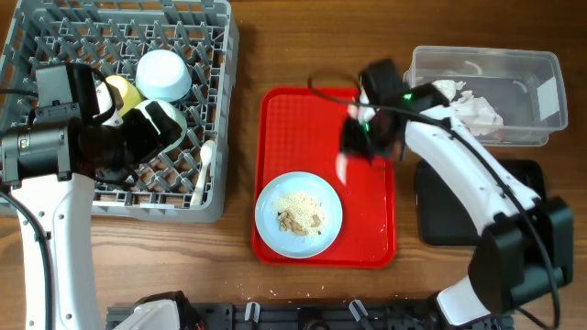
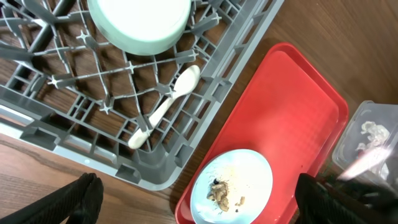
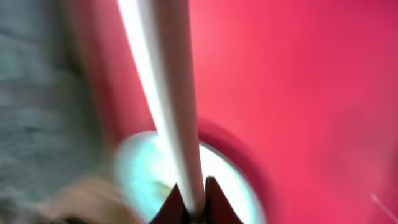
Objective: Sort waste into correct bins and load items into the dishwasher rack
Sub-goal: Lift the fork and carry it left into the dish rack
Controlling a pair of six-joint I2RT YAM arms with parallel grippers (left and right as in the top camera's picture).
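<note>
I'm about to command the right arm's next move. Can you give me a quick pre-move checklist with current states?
1. Right end effector shut on the white utensil: ok.
2. Utensil is the fork: cannot tell, the view is blurred.
3. Left end effector open and holding nothing: ok.
4. Free grid space in the rack beside the spoon: ok.
5. Left arm out of the way of a drop into the rack: not ok, it hangs over the rack.
6. Plate cleared of scraps: not ok, scraps lie on it.
</note>
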